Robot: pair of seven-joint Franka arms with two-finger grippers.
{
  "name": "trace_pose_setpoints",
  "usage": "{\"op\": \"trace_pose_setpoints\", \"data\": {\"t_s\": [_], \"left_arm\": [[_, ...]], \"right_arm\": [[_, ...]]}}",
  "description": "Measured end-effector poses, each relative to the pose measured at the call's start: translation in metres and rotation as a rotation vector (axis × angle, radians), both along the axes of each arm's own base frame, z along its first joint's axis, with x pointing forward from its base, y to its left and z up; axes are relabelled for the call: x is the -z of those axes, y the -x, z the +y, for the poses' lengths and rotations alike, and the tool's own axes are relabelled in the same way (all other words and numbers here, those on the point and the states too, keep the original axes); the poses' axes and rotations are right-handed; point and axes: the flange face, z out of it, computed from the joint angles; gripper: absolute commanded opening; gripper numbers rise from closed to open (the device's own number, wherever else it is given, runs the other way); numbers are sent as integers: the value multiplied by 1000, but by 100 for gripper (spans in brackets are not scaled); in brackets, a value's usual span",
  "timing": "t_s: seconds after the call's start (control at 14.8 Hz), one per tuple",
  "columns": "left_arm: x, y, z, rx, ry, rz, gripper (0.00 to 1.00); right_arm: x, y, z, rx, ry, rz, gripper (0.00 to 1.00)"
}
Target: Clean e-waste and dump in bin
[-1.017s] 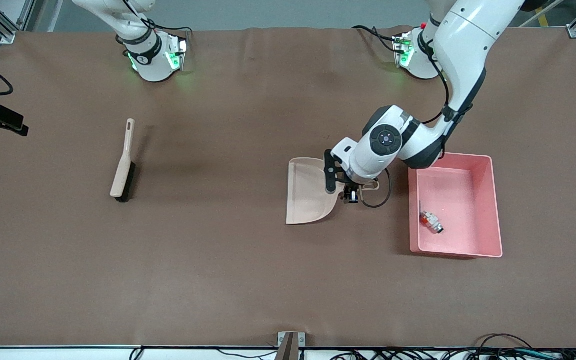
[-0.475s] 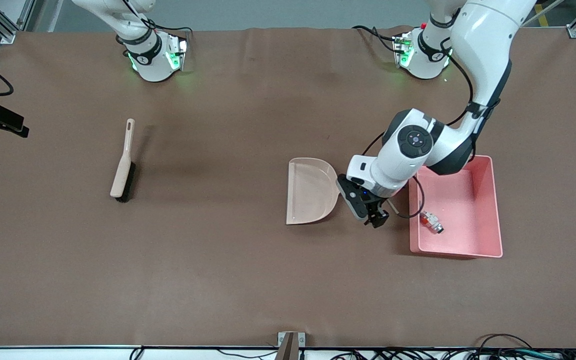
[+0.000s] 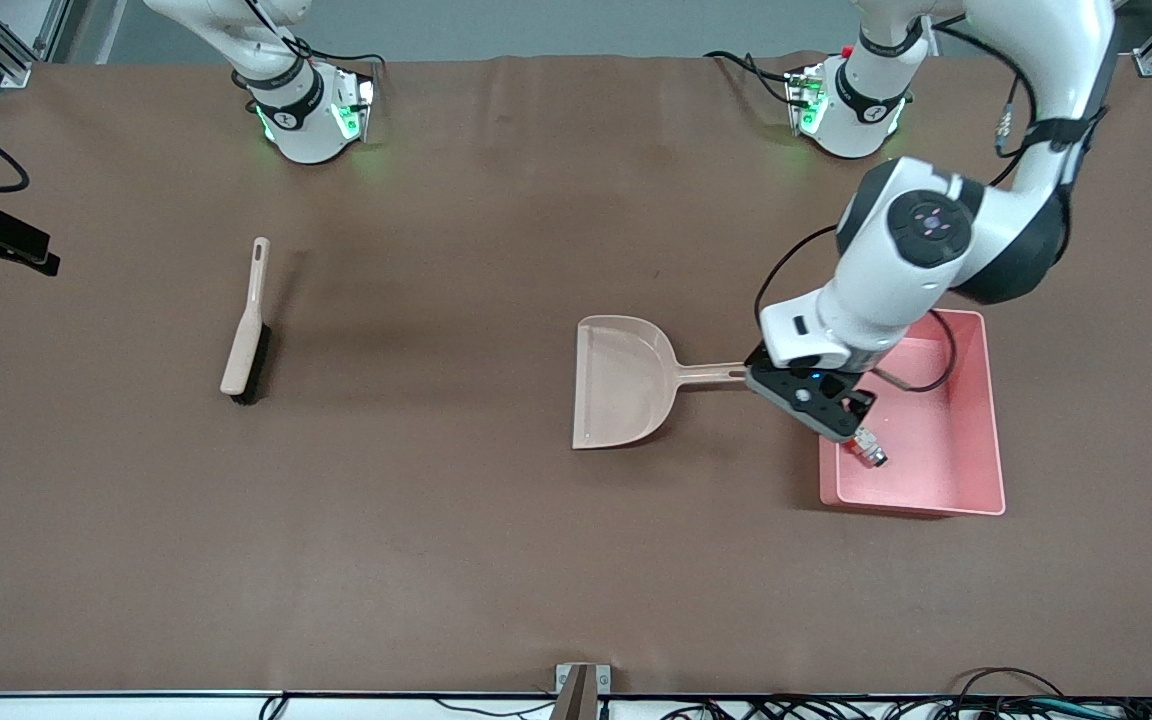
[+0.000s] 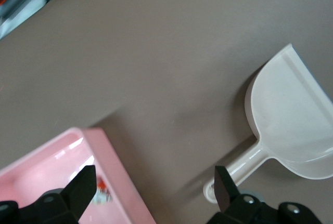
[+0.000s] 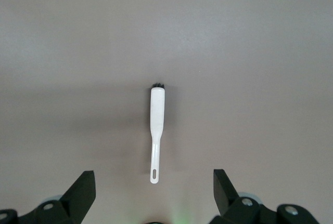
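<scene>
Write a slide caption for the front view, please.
Left gripper open above the pink bin holding e-waste; dustpan and brush on table.

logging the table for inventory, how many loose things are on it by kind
brush: 1
dustpan: 1
bin: 1
e-waste, lying in the bin: 1
total: 4

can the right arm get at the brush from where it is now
Probably yes. The brush lies alone on the table toward the right arm's end, nothing on or beside it, and the right gripper hangs over it with fingers open.
</scene>
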Motion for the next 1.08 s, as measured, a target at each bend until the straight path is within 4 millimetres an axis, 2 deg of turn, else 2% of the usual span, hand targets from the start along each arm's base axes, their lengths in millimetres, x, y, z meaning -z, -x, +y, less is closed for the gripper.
{"op": "trace_pose_setpoints", "data": {"t_s": [0.2,0.68,0.88,1.08], "left_arm": [[-43,5,42,-144,19,34,100],[-148,35,137,-313,-27,52,100],[-178,43,168,-367,-42,101,100],[-193,52,199,-422,-50,132,100]], "right_arm": [[0,0,1,-2,0,-1,100],[2,-1,-1,1,0,-2,100],[2,-1,-1,2,0,-1,100],[2,-1,-1,2,0,-1,100]]}}
